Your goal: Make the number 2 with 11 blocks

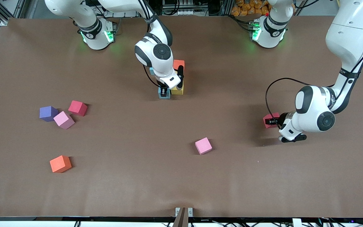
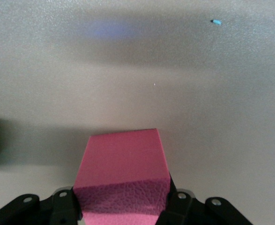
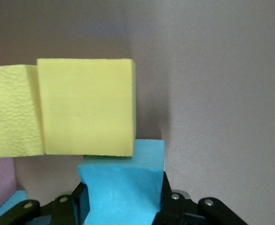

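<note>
Right gripper (image 1: 164,90) is down at twelve o'clock from the table's middle, clenched on a blue cube (image 1: 164,93), and the right wrist view shows that foam-like block (image 3: 123,187) pinched between the black fingers (image 3: 172,206), its corner touching a yellow cube (image 3: 85,108) with a second yellow cube (image 3: 11,112) flush beside it. That is the start of the number 2 (image 1: 177,78). From the front most of it is hidden under the white wrist, with only an orange cube (image 1: 179,64), a yellow face (image 1: 177,90) and a sliver of light blue (image 1: 152,71) peeking out, so the row count is hard to call. Over at three o'clock, the left gripper (image 1: 274,121) is low on the brown mat (image 1: 137,183), clamped on a red cube (image 1: 269,120). The left wrist view shows its matte, leathery-grained face (image 2: 123,159) wedged between the pads (image 2: 64,206), and whether it touches the mat I cannot tell. Loose blocks: at nine o'clock a purple cube (image 1: 48,113), a pale pink cube (image 1: 64,120) touching it, and a second red cube (image 1: 77,108) just beside. A spare orange cube (image 1: 60,164) sits at eight o'clock and a lone pink cube (image 1: 203,145) at five o'clock.
</note>
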Tool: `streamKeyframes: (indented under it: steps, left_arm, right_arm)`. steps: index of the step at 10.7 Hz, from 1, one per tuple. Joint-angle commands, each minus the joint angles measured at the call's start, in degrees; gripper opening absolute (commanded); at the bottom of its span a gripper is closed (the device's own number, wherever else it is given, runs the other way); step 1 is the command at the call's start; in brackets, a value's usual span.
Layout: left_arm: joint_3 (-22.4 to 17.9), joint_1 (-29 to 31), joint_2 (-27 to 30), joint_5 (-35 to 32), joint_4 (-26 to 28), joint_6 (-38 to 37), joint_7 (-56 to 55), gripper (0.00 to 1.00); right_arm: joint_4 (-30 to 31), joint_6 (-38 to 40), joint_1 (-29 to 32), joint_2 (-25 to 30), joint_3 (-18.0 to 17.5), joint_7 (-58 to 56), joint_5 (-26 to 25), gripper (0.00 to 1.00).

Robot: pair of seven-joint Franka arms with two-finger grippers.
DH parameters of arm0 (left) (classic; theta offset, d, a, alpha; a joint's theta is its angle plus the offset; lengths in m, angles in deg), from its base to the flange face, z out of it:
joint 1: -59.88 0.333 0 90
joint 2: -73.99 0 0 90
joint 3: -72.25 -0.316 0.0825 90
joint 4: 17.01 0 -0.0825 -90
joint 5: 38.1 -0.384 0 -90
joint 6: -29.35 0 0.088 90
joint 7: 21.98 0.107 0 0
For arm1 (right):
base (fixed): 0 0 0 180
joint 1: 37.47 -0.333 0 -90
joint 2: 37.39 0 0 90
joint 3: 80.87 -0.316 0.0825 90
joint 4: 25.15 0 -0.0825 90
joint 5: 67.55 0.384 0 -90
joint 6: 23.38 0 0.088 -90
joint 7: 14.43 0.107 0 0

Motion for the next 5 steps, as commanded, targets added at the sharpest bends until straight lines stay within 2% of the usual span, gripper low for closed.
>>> streamKeyframes:
  steps: [1,5]
  left_arm:
    - [0.06,0.15,-0.52,-0.02,-0.79,-0.13,0.27,0.0]
    - [0.06,0.15,-0.52,-0.02,-0.79,-0.13,0.1,0.0]
  right_arm:
    - [3.67,-0.31,1.0,1.34,-2.15,-0.15,1.98,0.38]
    - [3.93,-0.92,0.74,0.9,-3.38,0.03,5.13,0.38]
